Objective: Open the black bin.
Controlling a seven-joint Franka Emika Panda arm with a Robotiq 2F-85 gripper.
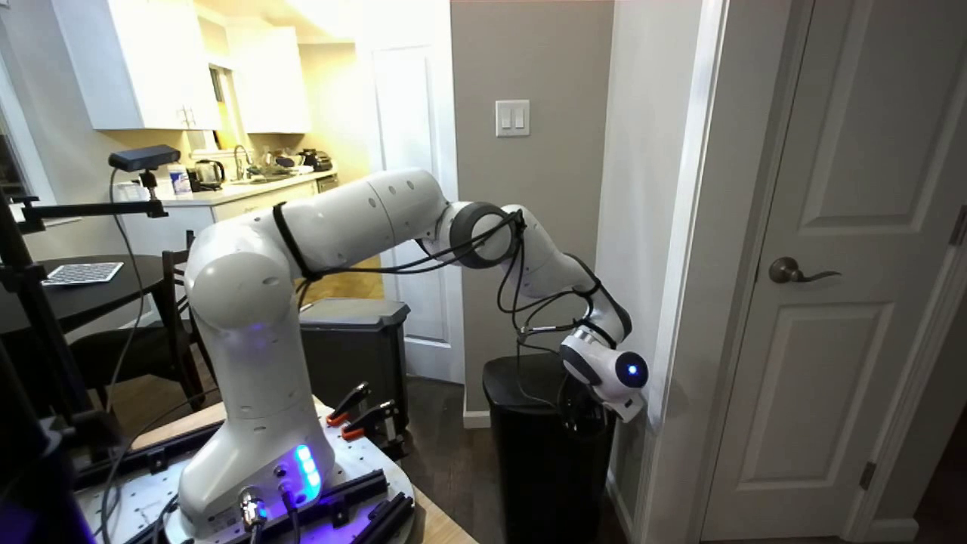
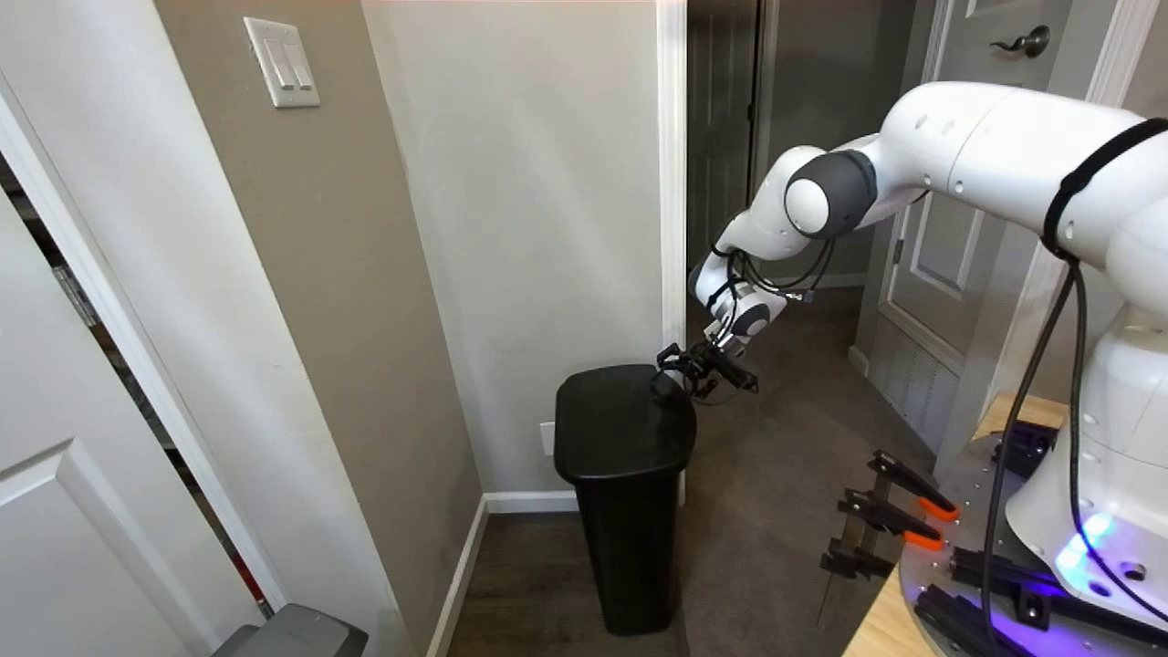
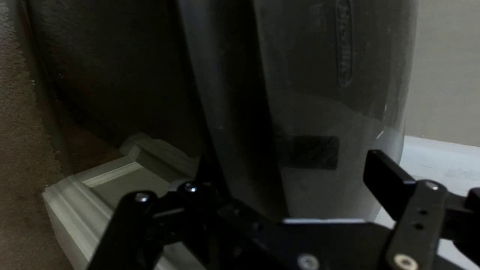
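Observation:
The black bin [image 1: 540, 468] stands upright on the floor by the wall. In an exterior view its flat lid [image 2: 620, 420] is down. My gripper [image 2: 698, 370] is at the lid's far right corner, with one finger overlapping the lid edge in that view; I cannot tell whether it touches. In an exterior view the gripper [image 1: 585, 408] hangs dark against the bin's right side. In the wrist view the bin's glossy surface [image 3: 311, 105] shows embossed lettering and a dark rectangular patch. The gripper [image 3: 292, 168] is open, its fingers wide apart with nothing held between them.
A wall and white door trim [image 1: 687, 211] stand close beside the bin and wrist. A larger bin with a grey lid [image 1: 355, 313] stands near the arm's base. Clamps [image 2: 894, 516] stick out from the robot's table. Cables hang from the arm.

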